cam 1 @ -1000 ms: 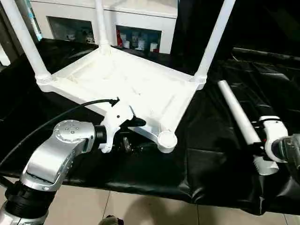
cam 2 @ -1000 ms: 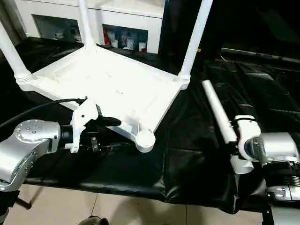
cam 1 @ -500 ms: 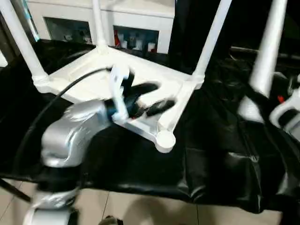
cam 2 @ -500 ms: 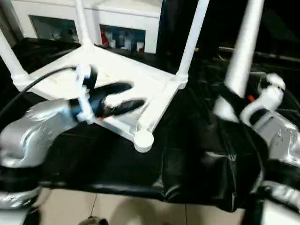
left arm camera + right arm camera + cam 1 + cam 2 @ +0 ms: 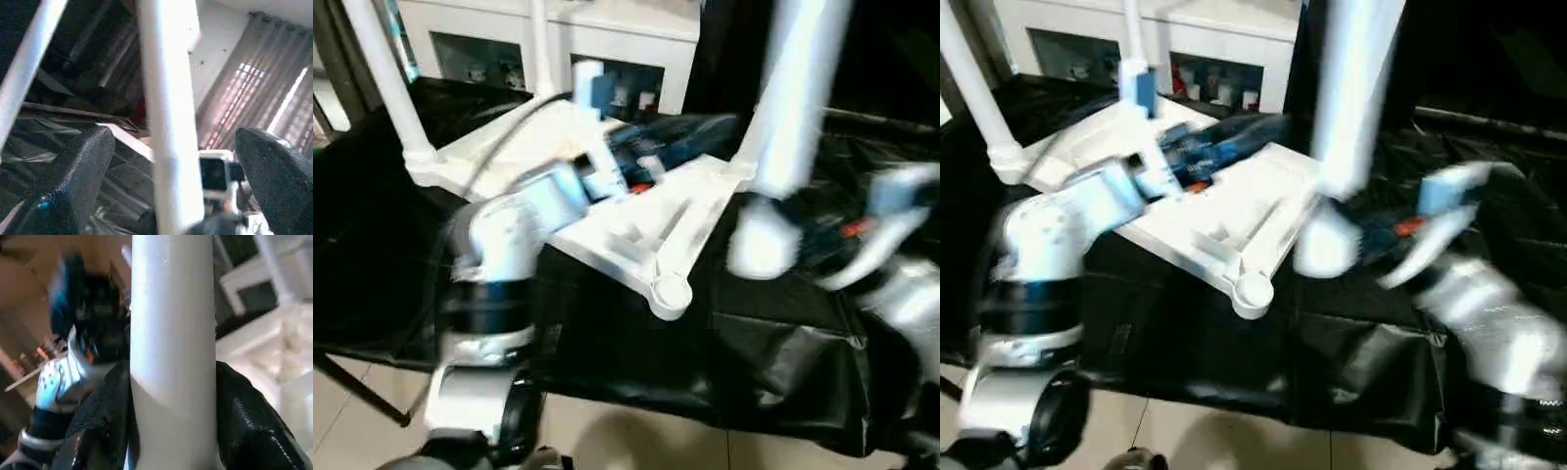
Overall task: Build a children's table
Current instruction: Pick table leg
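Inverted on the black cloth, the tabletop — ribbed underside up, three legs already standing in its corner sockets: one at the far left corner, one at the back, one at the right corner, half hidden behind the carried leg. Still empty, the near corner socket. Left of that socket a second ago and low beside the tabletop's edge, the left gripper now up and over the tabletop, reaching across it toward the right, fingers spread wide, grasping nothing. To the right of the empty socket, the fourth leg — flat on the cloth a second ago — now lifted and swung upright, clamped at its thick end between the fingers of the right gripper. Probable meaning for the task: last leg up and headed for the one free socket, open left gripper coming over likely to steady it.
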Robot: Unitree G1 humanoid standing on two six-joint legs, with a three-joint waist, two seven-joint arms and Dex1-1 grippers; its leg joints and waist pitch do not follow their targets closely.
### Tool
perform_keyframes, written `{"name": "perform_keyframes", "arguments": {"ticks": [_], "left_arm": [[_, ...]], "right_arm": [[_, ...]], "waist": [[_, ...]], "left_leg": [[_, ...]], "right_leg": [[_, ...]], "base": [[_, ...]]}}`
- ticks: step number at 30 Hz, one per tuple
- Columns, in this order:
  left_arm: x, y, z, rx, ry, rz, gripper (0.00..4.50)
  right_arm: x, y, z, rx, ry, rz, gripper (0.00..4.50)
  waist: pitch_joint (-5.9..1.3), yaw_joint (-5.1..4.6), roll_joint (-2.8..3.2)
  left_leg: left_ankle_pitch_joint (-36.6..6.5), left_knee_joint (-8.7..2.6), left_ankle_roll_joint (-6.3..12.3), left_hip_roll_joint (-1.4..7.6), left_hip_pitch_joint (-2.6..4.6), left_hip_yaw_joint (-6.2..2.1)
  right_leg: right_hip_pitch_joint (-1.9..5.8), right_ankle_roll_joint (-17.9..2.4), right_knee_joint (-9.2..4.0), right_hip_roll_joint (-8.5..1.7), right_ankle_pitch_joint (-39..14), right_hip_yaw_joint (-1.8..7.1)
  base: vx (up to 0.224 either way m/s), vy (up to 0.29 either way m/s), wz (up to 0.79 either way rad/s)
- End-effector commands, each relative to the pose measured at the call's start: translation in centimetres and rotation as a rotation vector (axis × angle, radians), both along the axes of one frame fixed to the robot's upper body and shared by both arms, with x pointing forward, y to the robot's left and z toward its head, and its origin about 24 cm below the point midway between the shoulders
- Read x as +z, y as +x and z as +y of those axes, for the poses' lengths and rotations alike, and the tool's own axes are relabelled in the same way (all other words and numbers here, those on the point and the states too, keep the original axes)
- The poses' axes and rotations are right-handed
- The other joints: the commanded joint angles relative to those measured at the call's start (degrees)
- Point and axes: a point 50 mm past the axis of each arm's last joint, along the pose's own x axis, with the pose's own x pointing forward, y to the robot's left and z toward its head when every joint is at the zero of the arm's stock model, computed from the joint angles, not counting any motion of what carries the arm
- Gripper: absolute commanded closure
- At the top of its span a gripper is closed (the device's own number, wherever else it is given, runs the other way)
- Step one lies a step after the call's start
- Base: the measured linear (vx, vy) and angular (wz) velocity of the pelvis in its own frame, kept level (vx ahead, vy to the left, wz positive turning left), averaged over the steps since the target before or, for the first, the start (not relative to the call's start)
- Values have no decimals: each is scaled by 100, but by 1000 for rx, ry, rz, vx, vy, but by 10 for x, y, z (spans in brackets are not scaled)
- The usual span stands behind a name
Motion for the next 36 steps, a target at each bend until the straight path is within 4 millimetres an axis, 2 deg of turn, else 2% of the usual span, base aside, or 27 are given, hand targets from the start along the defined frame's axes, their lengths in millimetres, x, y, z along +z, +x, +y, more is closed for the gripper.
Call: {"name": "perform_keyframes", "arguments": {"ticks": [1,3,5,6,7,8,11,12,14,15,16,19,20,25,27,29,33,36], "left_arm": [[-3,2,-5,-5,14,37,0],[-4,3,-7,-9,0,61,0],[-2,3,-8,-17,-16,74,0],[-2,3,-8,-17,-16,74,0],[-2,2,-8,-17,-16,77,0],[-4,2,-9,-16,-11,85,0],[-11,3,-9,4,18,99,0],[-12,4,-9,8,21,102,0],[-13,5,-7,27,30,111,0],[-14,6,-6,39,28,124,0],[-14,7,-4,54,20,133,0],[-13,9,0,66,4,150,0],[-14,9,2,68,8,157,27],[-17,10,7,77,26,172,40],[-19,10,8,89,30,175,67],[-20,9,9,87,27,176,76],[-19,9,8,85,20,171,112],[-19,10,7,104,28,157,122]], "right_arm": [[1,-2,5,23,-46,-23,260],[-6,-1,12,32,-105,-12,260],[-13,2,18,28,-190,-8,260],[-13,2,18,28,-190,-8,260],[-16,2,23,42,-211,-11,260],[-16,0,28,74,-208,-14,260],[-16,0,38,103,-213,-18,260],[-17,0,39,103,-216,-19,260],[-19,1,44,109,-237,-25,260],[-20,2,46,112,-254,-28,260],[-21,3,47,111,-261,-26,260],[-23,4,48,112,-266,-20,260],[-23,4,48,114,-267,-19,260],[-24,4,48,112,-270,-18,260],[-24,5,47,107,-275,-18,260],[-24,5,47,105,-273,-20,260],[-24,5,47,104,-274,-20,260],[-25,5,48,106,-275,-20,260]], "waist": [[-395,28,-87],[-402,32,-70],[-403,29,-96],[-399,23,-88],[-394,20,-115],[-389,28,-104],[-381,23,-129],[-378,25,-111],[-375,19,-134],[-375,19,-121],[-371,13,-147],[-368,24,-142],[-371,25,-150],[-372,20,-143],[-369,17,-144],[-370,22,-130],[-366,23,-139],[-364,25,-143]], "left_leg": [[-1019,-387,-179,268,209,-193],[-1016,-388,-206,276,214,-199],[-1010,-392,-237,284,213,-204],[-1006,-399,-259,279,211,-203],[-1032,-399,-242,280,207,-200],[-1070,-401,-229,283,211,-204],[-1133,-406,-207,287,214,-206],[-1134,-415,-221,294,217,-212],[-1169,-422,-250,297,214,-214],[-1195,-423,-282,301,219,-216],[-1224,-426,-296,299,216,-214],[-1241,-428,-310,293,217,-216],[-1217,-431,-304,296,221,-219],[-1152,-431,-314,294,223,-214],[-1148,-436,-318,296,226,-213],[-1136,-434,-313,294,225,-212],[-1156,-434,-309,293,220,-211],[-1200,-441,-326,301,225,-216]], "right_leg": [[142,-1061,-501,-329,-1095,174],[145,-1029,-503,-332,-1083,176],[144,-1037,-491,-335,-1044,171],[142,-1048,-496,-327,-1040,170],[142,-1049,-497,-328,-1042,175],[141,-1034,-504,-338,-1105,177],[136,-998,-520,-338,-1232,179],[125,-978,-517,-334,-1233,180],[125,-954,-518,-331,-1239,179],[121,-948,-518,-340,-1247,183],[122,-934,-525,-336,-1267,183],[119,-907,-529,-338,-1310,188],[120,-913,-519,-336,-1260,185],[124,-980,-501,-328,-1030,184],[125,-1005,-494,-320,-944,183],[130,-1026,-489,-324,-888,185],[139,-1032,-496,-332,-925,188],[136,-1014,-506,-335,-988,187]], "base": [[0,0,0],[0,0,0],[0,0,0],[0,0,0],[0,0,0],[0,0,0],[0,0,0],[0,0,0],[0,0,0],[0,0,0],[0,0,0],[0,0,0],[0,0,0],[0,0,0],[0,0,0],[0,0,0],[0,0,0],[0,0,0]]}}
